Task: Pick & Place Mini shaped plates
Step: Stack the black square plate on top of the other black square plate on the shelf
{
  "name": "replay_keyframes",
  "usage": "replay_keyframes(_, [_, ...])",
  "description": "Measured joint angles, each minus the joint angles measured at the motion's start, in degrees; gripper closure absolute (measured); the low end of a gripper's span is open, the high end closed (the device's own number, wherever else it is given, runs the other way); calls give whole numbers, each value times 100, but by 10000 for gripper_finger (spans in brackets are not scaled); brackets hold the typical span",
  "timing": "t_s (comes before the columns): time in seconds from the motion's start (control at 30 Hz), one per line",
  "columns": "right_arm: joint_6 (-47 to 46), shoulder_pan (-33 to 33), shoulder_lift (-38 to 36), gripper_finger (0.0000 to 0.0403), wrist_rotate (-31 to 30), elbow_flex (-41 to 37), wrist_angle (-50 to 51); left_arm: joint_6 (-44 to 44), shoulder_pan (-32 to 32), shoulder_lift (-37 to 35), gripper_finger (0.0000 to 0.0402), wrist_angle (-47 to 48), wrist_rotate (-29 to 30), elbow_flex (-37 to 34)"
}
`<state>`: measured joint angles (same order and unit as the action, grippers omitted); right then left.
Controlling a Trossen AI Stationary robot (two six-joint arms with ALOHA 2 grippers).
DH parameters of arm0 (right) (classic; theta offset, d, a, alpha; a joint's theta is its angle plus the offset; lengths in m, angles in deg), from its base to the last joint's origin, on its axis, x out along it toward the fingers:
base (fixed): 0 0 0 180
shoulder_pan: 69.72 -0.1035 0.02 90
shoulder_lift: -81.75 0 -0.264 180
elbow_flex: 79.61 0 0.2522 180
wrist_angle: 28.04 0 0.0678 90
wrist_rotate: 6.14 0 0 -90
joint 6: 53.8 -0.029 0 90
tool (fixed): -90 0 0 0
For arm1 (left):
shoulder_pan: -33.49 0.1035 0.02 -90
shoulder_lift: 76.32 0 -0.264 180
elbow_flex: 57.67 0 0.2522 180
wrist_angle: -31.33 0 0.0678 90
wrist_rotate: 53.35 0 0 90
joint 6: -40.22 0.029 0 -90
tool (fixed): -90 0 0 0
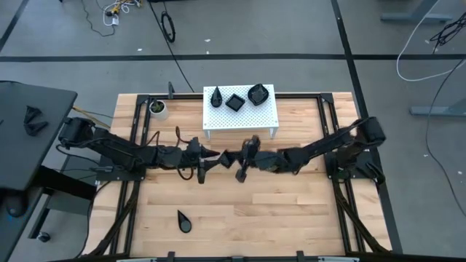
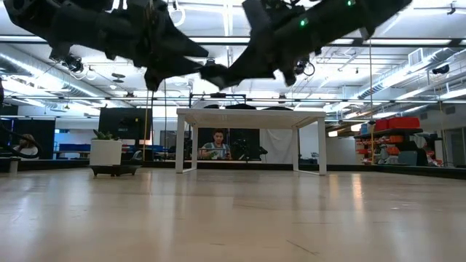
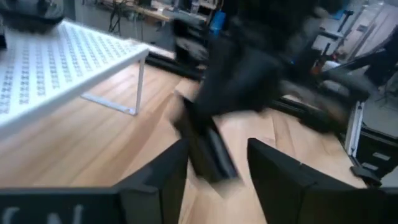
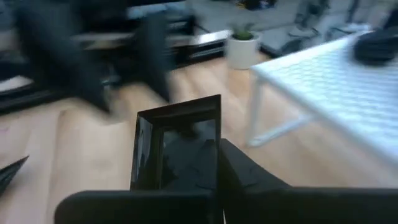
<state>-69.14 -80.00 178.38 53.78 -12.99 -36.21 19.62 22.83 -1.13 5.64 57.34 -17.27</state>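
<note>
The wooden table (image 1: pixel 291 211) fills the lower centre of the high view, with a white perforated stand (image 1: pixel 240 115) at upper centre carrying three black mini plates (image 1: pixel 235 100). At centre, the right gripper (image 1: pixel 234 158) clamps a square plate (image 4: pixel 178 144); the left gripper (image 1: pixel 213 155) is spread. A teardrop plate (image 1: pixel 183 220) lies lower left.

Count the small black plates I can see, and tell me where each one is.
5: three on the white rack, a teardrop, a square and a shell; one teardrop on the near table; one square plate in the right gripper's fingers. Others may be hidden.
</note>
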Motion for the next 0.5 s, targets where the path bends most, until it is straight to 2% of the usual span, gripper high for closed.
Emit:
replay_keyframes(0.13, [-434, 679, -827, 398, 58, 144, 1107, 133, -23, -223, 207, 226, 5, 4])
replay_keyframes(0.23, [-205, 1579, -1089, 398, 882, 723, 2029, 68, -85, -213, 203, 461, 9, 2])
replay_keyframes(0.33, [239, 2529, -838, 398, 1833, 1514, 2857, -37, -169, -209, 208, 641, 4, 5])
replay_keyframes(0.5, [587, 3670, -84, 395, 2882, 2590, 3719, -134, -315, -201, 220, 726, 20, -1])
